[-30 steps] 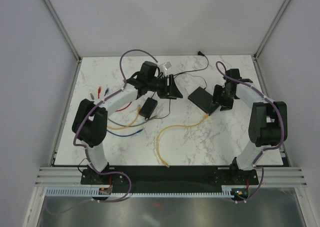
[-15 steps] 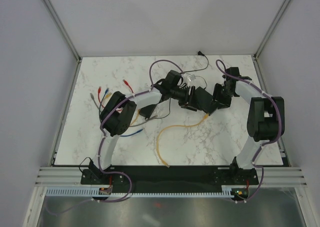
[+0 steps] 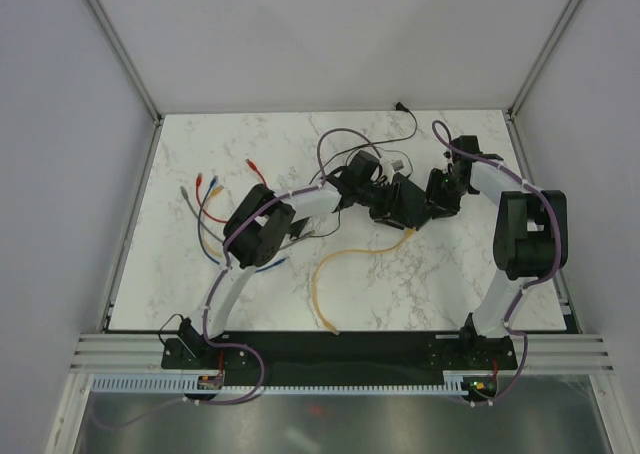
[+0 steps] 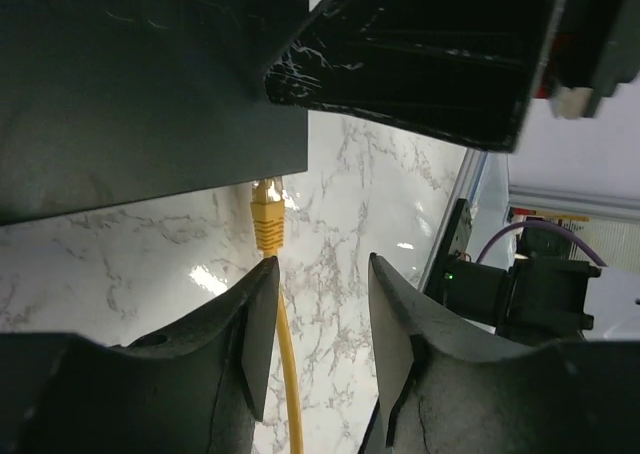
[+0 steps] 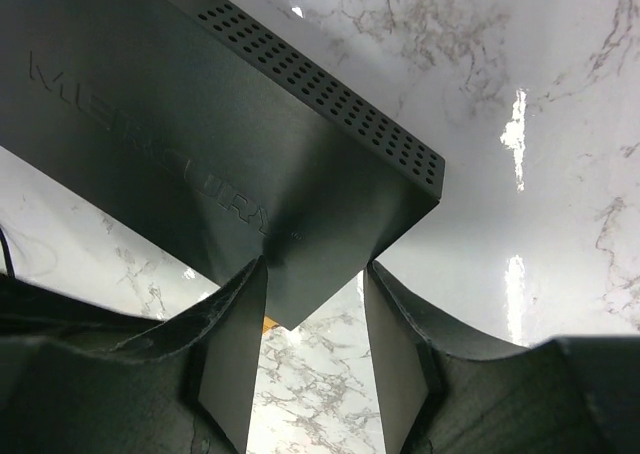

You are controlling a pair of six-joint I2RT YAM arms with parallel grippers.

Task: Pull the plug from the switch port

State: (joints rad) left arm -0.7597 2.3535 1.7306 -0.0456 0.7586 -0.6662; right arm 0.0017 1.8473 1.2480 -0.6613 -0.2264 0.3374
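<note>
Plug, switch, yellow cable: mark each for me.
plug (image 4: 266,222): left wrist view, yellow connector body.
switch (image 5: 200,144): right wrist view, top face.
yellow cable (image 3: 317,286): top view, slack loop.

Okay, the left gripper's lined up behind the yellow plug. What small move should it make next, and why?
Probably ease the left gripper forward a little and close on the yellow plug. Its fingers stand apart around the cable just behind the plug, which sits in the switch, while the right gripper straddles the switch's corner.
</note>
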